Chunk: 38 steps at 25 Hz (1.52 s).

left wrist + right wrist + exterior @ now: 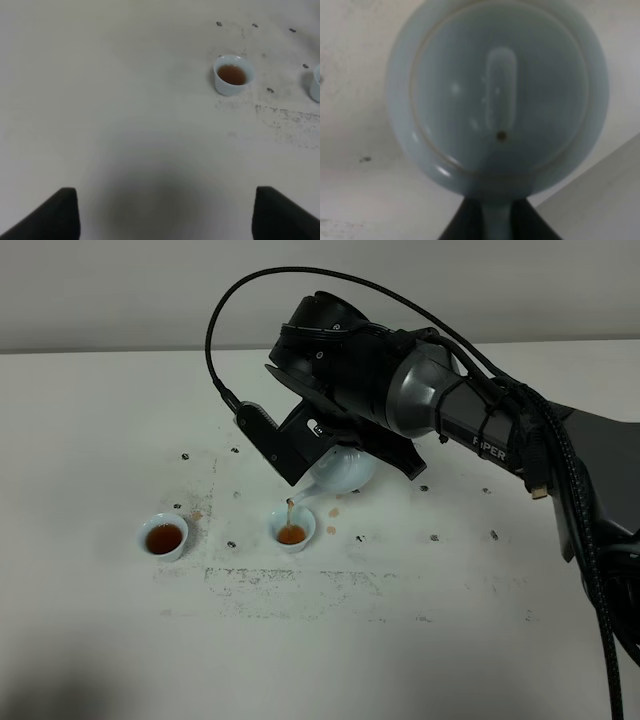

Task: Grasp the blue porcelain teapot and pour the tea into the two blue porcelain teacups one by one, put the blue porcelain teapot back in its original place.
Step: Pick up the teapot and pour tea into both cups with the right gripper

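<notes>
The blue porcelain teapot [345,472] hangs tilted above the table, its spout down to the left. A thin stream of tea falls from it into the right teacup [291,530], which holds brown tea. My right gripper [352,447] is shut on the teapot's handle; the right wrist view shows the lid and belly [500,95] filling the picture, with the dark fingers [462,222] clamped on the handle. The left teacup [163,537] stands apart, filled with tea. In the left wrist view that teacup [233,75] sits far ahead of my open left gripper [167,220], which holds nothing.
The white table [420,640] carries small dark specks and a scuffed grey patch [300,585] in front of the cups. A few tea drops [332,512] lie near the right cup. The right arm and its cables [560,480] span the right side.
</notes>
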{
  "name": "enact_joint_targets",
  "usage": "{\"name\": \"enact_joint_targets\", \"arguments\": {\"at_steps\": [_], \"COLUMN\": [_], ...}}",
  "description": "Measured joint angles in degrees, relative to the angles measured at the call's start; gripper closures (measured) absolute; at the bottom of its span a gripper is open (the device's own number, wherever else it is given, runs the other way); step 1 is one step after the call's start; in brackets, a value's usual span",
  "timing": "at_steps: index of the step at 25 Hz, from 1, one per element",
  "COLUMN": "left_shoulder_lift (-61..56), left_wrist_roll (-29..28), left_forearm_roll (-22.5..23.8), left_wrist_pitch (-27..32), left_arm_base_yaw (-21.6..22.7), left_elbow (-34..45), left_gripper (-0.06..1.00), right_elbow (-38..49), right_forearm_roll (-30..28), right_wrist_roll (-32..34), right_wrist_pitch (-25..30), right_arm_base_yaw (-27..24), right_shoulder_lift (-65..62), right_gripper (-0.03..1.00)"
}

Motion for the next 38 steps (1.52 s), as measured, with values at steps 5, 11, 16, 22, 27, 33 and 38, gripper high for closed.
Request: {"name": "enact_joint_targets", "arguments": {"at_steps": [5,11,16,22,27,33,38], "left_shoulder_lift": [0.0,0.0,0.0,0.0,0.0,0.0,0.0], "left_wrist_roll": [0.0,0.0,0.0,0.0,0.0,0.0,0.0], "left_forearm_roll": [0.0,0.0,0.0,0.0,0.0,0.0,0.0], "left_wrist_pitch": [0.0,0.0,0.0,0.0,0.0,0.0,0.0], "left_arm_base_yaw": [0.0,0.0,0.0,0.0,0.0,0.0,0.0], "left_elbow": [0.0,0.0,0.0,0.0,0.0,0.0,0.0], "left_gripper": [0.27,0.27,0.27,0.27,0.27,0.27,0.27], "right_elbow": [0.0,0.0,0.0,0.0,0.0,0.0,0.0], "right_forearm_roll": [-0.04,-0.04,-0.04,-0.14,-0.44,-0.89,-0.89], "right_wrist_roll": [-0.12,-0.48,-0.55,-0.55,-0.68,-0.68,-0.68], "right_wrist_pitch": [0.11,0.16,0.16,0.16,0.18,0.18,0.18], "right_arm_base_yaw": [0.0,0.0,0.0,0.19,1.13,1.14,1.14], "right_shoulder_lift": [0.0,0.0,0.0,0.0,0.0,0.0,0.0], "right_gripper": [0.93,0.93,0.93,0.93,0.93,0.93,0.93]}}
